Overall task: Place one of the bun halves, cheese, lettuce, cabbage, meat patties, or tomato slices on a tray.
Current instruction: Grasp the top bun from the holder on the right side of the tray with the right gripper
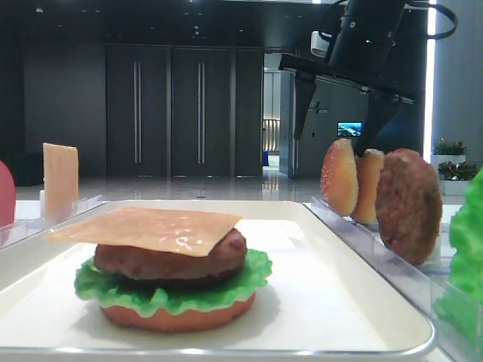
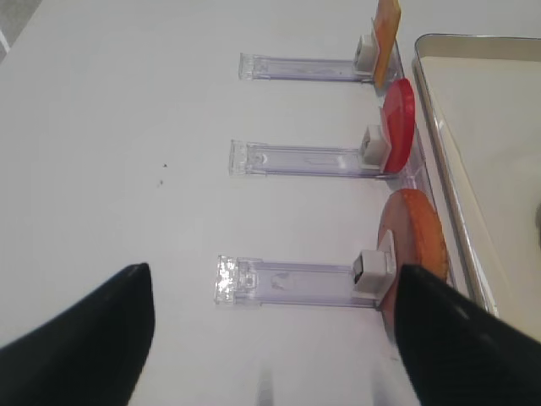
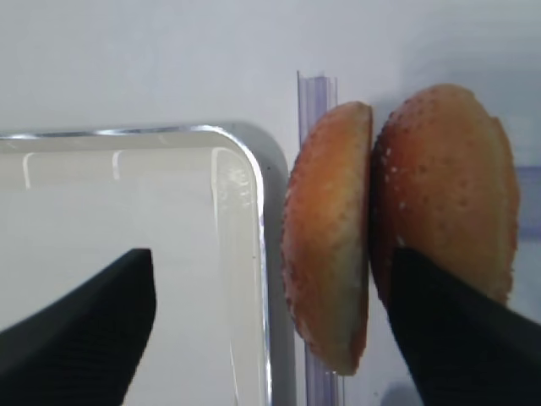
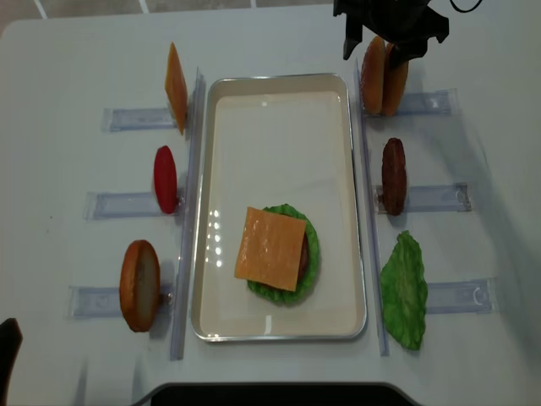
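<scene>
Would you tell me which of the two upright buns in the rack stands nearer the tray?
The smoother orange bun half stands beside the white tray; the seeded golden-brown bun top stands behind it.

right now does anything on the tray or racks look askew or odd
Only the cheese: it lies rotated and off-centre on the stack, one corner overhanging past the lettuce toward the tray's left side. The racked pieces stand upright; nothing looks spilled or damaged.

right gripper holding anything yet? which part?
Nothing held. The right gripper is open, its fingers either side of the nearer bun half, not touching it.
</scene>
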{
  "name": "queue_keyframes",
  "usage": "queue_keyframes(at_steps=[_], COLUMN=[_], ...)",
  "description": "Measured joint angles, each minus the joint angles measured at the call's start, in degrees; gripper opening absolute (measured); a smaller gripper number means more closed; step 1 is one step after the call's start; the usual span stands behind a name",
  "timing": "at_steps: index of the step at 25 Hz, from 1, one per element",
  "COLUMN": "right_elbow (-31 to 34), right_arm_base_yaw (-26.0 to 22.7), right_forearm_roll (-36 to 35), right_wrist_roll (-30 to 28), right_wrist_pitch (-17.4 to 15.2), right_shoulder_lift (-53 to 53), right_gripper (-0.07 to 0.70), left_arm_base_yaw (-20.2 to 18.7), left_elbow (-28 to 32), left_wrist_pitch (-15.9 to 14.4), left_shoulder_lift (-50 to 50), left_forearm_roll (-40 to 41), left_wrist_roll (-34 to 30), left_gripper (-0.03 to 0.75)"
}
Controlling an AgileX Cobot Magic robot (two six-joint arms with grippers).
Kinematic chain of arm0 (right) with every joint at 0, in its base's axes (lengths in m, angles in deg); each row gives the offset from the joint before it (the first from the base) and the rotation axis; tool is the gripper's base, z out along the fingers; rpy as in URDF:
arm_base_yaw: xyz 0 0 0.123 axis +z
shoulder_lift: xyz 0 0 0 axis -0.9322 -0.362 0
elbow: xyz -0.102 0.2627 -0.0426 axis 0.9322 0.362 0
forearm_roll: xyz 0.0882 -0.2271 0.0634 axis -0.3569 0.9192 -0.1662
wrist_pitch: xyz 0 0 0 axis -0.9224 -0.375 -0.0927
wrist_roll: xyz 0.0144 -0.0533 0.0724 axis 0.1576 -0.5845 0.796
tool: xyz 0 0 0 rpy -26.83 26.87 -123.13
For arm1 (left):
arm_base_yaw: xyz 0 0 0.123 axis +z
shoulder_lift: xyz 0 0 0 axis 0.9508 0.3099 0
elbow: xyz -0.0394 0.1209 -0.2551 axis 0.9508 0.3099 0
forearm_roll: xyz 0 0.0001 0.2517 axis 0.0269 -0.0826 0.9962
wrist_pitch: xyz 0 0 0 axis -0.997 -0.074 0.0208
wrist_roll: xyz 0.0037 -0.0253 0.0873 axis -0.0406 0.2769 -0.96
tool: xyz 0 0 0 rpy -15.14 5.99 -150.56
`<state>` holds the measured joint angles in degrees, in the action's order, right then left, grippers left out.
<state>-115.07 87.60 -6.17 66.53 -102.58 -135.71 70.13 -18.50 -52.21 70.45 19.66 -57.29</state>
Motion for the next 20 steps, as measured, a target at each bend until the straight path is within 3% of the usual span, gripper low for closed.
queue_keyframes(at_steps=[11,20], right_elbow=[0.0,0.0], right_arm_base_yaw=[0.0,0.0], right_forearm_roll=[0.0,0.0], right_wrist_roll=[-0.42,-0.64], right_wrist_pitch=[0.44,-0.01], right_shoulder_lift=[0.0,0.0], right_gripper=[0.464,0.454], left_arm_base_yaw=[0.0,0.0], left_elbow=[0.0,0.0], left_wrist_pitch=[0.0,0.0], left_shoulder_lift=[0.0,0.0], left_forearm_roll=[0.0,0.0], left_wrist_roll=[0.0,0.0], left_gripper=[0.692,0.692])
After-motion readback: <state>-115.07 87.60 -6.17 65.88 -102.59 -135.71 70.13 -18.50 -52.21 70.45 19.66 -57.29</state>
